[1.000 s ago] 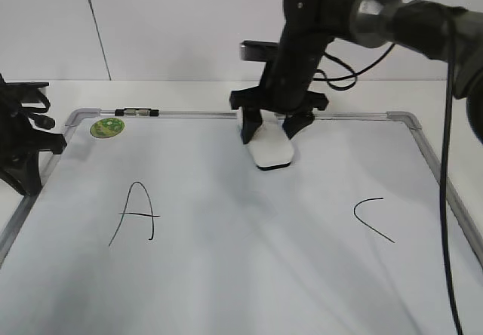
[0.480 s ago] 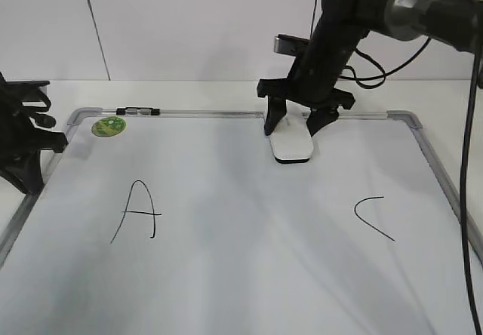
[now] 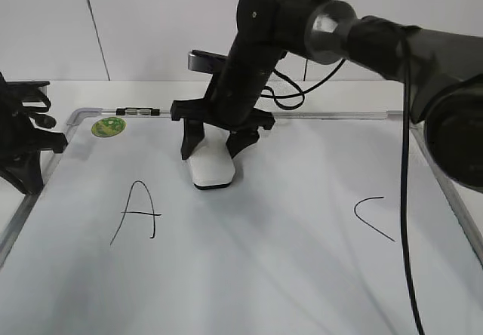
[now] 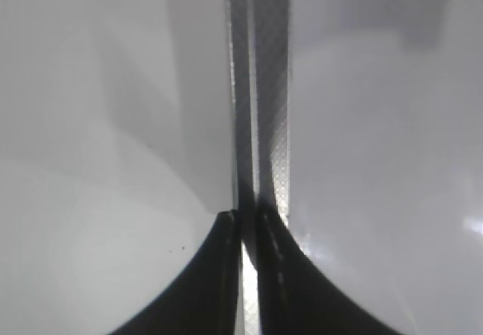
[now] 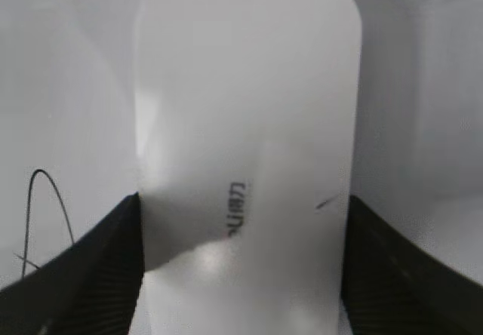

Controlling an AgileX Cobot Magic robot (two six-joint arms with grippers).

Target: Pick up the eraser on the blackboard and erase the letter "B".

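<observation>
Your right gripper (image 3: 216,140) is clamping the eraser (image 3: 212,166) between its two jaws, one on each long side, and the eraser is sitting flat on the board (image 3: 249,275) with its dark base down. You are reaching well across the middle here: the eraser is lying in the upper left-centre of the board, just above and to the right of the "A" (image 3: 136,213), and well apart from the "C" (image 3: 373,219) on the right.

In your right wrist view the eraser (image 5: 245,161) is filling the gap between the ribbed black fingers (image 5: 83,271), which are pressing against both its sides. A thin black curved stroke (image 5: 49,207) is showing on the board just left of the left finger. No "B" is showing in any view.

Your left gripper (image 4: 249,229) is nearly closed and holding nothing; only a thin slit is showing between its tips. It is hanging over the board's grey frame (image 4: 260,86). In the exterior view the left arm (image 3: 23,142) is sitting at the far left edge, beside the frame.

A green round sticker (image 3: 107,127) is sitting at the board's top left corner, well left of the eraser, and the board is lying on a white worktop (image 3: 151,93).
</observation>
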